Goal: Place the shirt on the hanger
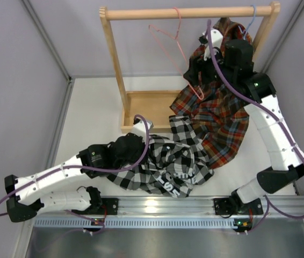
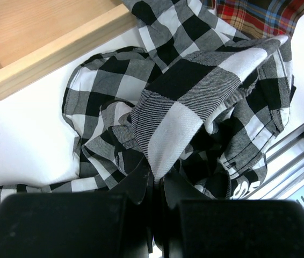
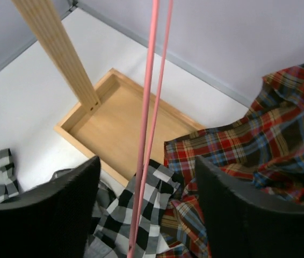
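Plain grey walls (image 1: 23, 64) box in a white worktop (image 1: 93, 118). The left hand (image 2: 154, 188) is pinched tight on the black-and-white checked shirt (image 1: 163, 164), which is crumpled on the near side. The right hand (image 3: 146, 161) sits spread around the thin pink wire hanger (image 3: 145, 107) dangling off the wooden rack (image 1: 114, 59).

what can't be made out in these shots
Top view: lettering on the shirt is crumpled into folds and unreadable.
Top view: fingertips of the left gripper are hidden under its own wrist.
Right wrist view: the hook of the hanger is cut off by the top edge.
Top view: the blue hanger shows only its hook; the plaid shirt covers the rest.
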Tool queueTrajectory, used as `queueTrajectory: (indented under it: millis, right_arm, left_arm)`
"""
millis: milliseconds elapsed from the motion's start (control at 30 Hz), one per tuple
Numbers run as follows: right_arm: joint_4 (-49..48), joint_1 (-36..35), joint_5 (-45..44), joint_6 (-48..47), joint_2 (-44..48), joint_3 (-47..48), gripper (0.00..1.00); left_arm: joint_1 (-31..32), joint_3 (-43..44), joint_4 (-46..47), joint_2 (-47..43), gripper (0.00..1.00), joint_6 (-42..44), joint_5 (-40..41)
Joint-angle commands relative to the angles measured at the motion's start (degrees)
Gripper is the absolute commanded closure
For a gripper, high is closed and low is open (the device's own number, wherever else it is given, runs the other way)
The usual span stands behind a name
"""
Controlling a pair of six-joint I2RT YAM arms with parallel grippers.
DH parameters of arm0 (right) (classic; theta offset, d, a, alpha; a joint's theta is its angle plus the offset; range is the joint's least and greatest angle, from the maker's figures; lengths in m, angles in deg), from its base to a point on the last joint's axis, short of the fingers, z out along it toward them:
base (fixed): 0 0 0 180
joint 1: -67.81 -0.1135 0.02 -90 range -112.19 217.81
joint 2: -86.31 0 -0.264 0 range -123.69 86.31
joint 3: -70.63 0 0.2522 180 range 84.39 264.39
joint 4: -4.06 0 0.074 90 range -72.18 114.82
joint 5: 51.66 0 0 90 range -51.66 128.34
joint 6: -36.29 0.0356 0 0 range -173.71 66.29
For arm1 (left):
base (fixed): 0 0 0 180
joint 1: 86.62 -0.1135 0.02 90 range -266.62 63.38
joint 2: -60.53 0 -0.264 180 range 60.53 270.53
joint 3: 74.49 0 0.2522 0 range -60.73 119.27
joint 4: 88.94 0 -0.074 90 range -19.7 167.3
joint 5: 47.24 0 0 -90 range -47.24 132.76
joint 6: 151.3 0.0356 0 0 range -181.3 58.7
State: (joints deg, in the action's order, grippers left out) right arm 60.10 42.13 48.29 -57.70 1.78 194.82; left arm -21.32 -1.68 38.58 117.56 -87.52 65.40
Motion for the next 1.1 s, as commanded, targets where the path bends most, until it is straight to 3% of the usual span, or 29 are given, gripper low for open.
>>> queueTrajectory:
  millis: [0, 233, 400, 567, 700, 1067]
  right_arm:
    - [2.89, 0.80, 7.00, -1.90, -2.47, 5.23, 0.36]
    - [2.72, 0.71, 5.52, -1.64, -5.38, 5.23, 0.63]
    - [2.63, 0.53, 4.37, -1.90, -5.91, 4.27, 0.75]
    - [-0.44, 0.45, 2.70, 0.90, -3.90, 2.25, 1.00]
    - [-6.15, 0.45, 0.33, 8.71, -0.90, -0.39, 1.00]
    - [-11.43, 0.53, 0.94, 14.71, 1.04, 1.62, 1.00]
  left_arm:
    - [-0.17, -0.77, 0.58, -0.09, 1.00, 0.47, -1.01]
    - [-0.17, -0.95, 0.49, 1.24, 1.00, 0.64, -0.93]
    - [-0.17, -0.86, 0.49, 1.24, 1.00, 0.20, 0.39]
    - [-0.17, -0.07, 0.49, 1.50, 1.00, -2.95, 7.13]
    - [-0.17, 1.07, 0.92, 2.55, 1.00, -5.07, 10.67]
    - [-0.26, 0.72, 3.30, 3.61, 1.00, -5.42, 10.94]
